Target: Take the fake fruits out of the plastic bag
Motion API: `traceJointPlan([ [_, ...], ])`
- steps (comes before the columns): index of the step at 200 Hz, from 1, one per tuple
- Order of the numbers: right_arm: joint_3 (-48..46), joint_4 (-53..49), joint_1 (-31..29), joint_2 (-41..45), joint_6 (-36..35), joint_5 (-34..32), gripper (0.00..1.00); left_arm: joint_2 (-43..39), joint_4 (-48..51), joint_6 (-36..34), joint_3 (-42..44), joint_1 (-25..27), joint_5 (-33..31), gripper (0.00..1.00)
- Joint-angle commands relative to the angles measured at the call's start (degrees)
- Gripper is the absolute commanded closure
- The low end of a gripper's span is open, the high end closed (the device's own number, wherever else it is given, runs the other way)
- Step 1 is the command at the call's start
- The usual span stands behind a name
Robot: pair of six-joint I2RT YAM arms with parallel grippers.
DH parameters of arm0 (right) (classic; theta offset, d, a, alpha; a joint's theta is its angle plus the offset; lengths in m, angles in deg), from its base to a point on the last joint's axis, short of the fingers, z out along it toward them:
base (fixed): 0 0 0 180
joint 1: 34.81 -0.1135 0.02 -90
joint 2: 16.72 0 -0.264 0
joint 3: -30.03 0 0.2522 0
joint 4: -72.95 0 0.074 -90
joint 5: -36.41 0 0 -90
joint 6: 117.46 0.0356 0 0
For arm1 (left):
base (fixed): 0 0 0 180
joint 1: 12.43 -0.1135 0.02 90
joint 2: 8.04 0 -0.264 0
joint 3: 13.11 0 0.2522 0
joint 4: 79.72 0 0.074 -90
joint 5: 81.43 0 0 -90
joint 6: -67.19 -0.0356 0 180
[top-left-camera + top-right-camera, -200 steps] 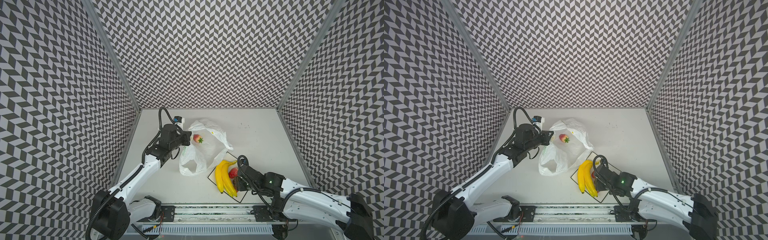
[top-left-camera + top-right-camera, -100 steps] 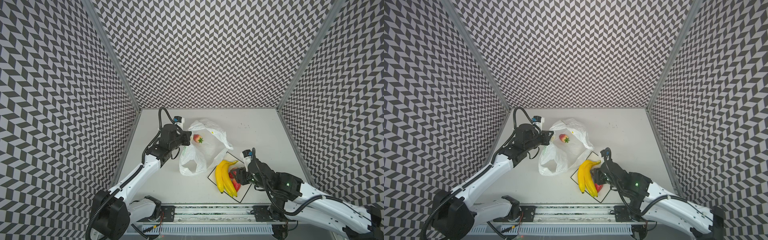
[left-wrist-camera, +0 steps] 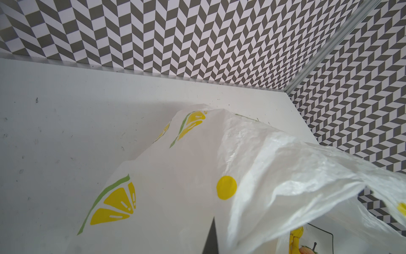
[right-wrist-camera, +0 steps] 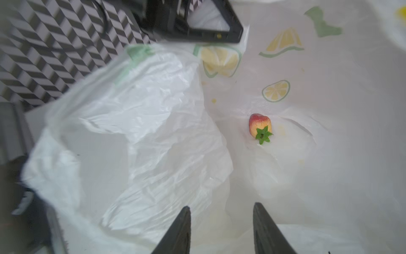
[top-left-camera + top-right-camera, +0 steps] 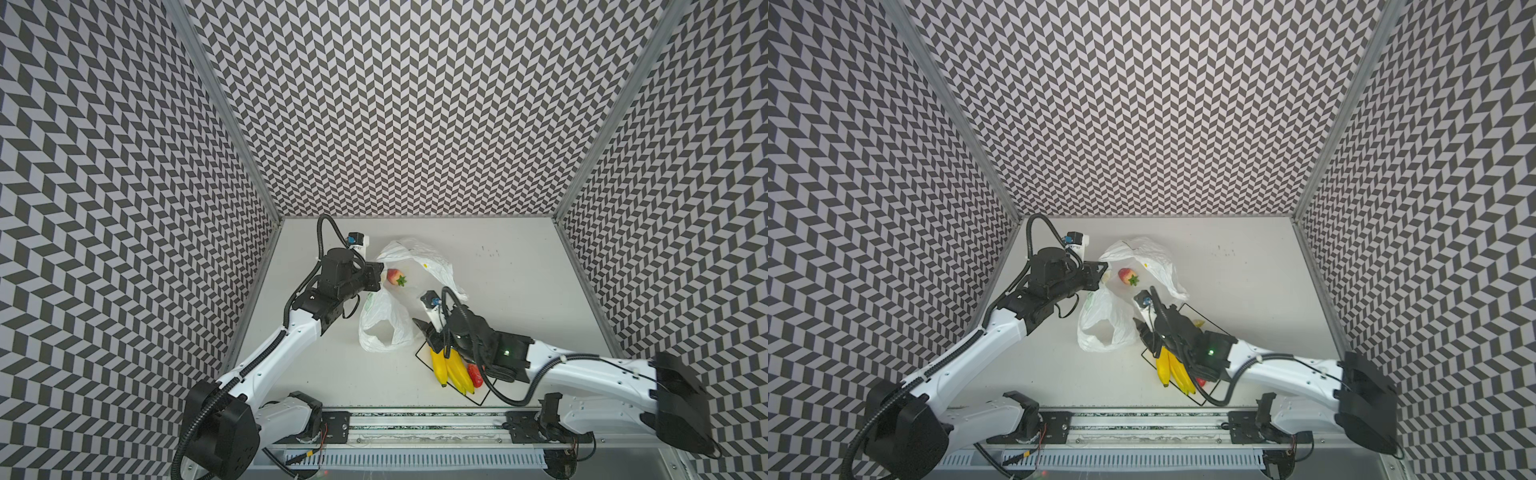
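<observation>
- Setting: you are working in a robot test cell, lab-type.
- Walls [image 5: 395,104]: chevron-print panels on three sides, with metal corner posts [image 5: 223,108].
- Surface: bare white tabletop [image 5: 511,266].
- Fixtures: left arm [image 5: 270,353] and right arm [image 5: 590,370], both on a front rail [image 5: 419,422].

The left arm [image 5: 282,345] is lying stretched forward along the left side with its wrist bent toward the middle. The left gripper [image 5: 376,276] is holding its jaws pressed together on a fold of the plastic bag [image 5: 419,253], with only one dark fingertip [image 3: 212,237] showing in the left wrist view. The right arm [image 5: 582,370] is lying low across the front, and the right gripper [image 5: 422,328] is pointing toward the far left, its two fingers [image 4: 178,231] standing apart with nothing between them.
</observation>
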Motion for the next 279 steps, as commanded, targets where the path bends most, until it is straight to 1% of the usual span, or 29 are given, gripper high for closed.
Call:
traceJointPlan([
  [1, 4.43, 6.95, 1.79, -6.24, -6.15, -3.54, 0.57, -2.04, 0.45, -0.06, -0.34, -0.14, -0.24, 1.0],
  [12, 5.79, 7.34, 3.29, -9.43, -5.19, -2.84, 0.57, -2.23, 0.76, -0.29, -0.35, -0.12, -0.5, 1.0],
  [30, 8.68, 5.62, 6.83, -14.1, -0.65, -0.02, 0.59, -2.68, 1.31, -0.75, -0.39, -0.09, -0.55, 1.0],
  [41, 9.89, 5.33, 8.46, -16.79, 1.75, 1.36, 0.58, -2.9, 1.7, -0.87, -0.3, -0.14, -0.52, 1.0],
  [63, 13.45, 3.5, 11.93, -22.82, 8.96, 6.31, 0.56, -2.91, 2.17, -1.05, -0.11, -0.13, -0.23, 1.0],
  [81, 15.62, 4.0, 13.75, -26.74, 14.73, 9.17, 0.51, -2.75, 2.36, -1.24, -0.09, -0.12, 0.19, 1.0],
  [104, 18.37, 7.02, 15.52, -30.41, 21.94, 11.66, 0.41, -1.99, 2.66, -1.23, -0.64, 0.01, 1.14, 1.0],
  [134, 21.6, 12.56, 17.05, -35.18, 30.08, 12.68, 0.34, -0.94, 3.05, -1.63, -1.65, 0.38, 1.56, 1.0],
  [162, 23.54, 21.26, 17.26, -39.39, 33.29, 16.02, 0.3, -0.06, 2.77, -1.92, -2.27, 0.7, 2.76, 1.0],
  [179, 25.22, 24.39, 17.17, -41.78, 35.54, 18.42, 0.28, 0.54, 1.8, -2.09, -2.57, 0.82, 4.24, 1.0],
  [198, 26.51, 27.78, 16.91, -44.17, 37.02, 19.44, 0.27, 1.69, 0.33, -2.26, -3.01, 0.86, 6.34, 1.0],
  [226, 29.64, 29.78, 16.74, -48.45, 38.91, 18.77, 0.25, 4.78, -0.65, -2.78, -5.68, 1.04, 9.93, 1.0],
  [241, 32.0, 30.31, 16.73, -51.29, 39.58, 18.88, 0.24, 5.71, -0.93, -3.14, -6.57, 1.49, 10.86, 1.0],
  [279, 40.05, 27.03, 15.86, -57.86, 38.75, 17.63, 0.23, 7.68, -1.51, -3.67, -8.38, 2.29, 13.37, 1.0],
])
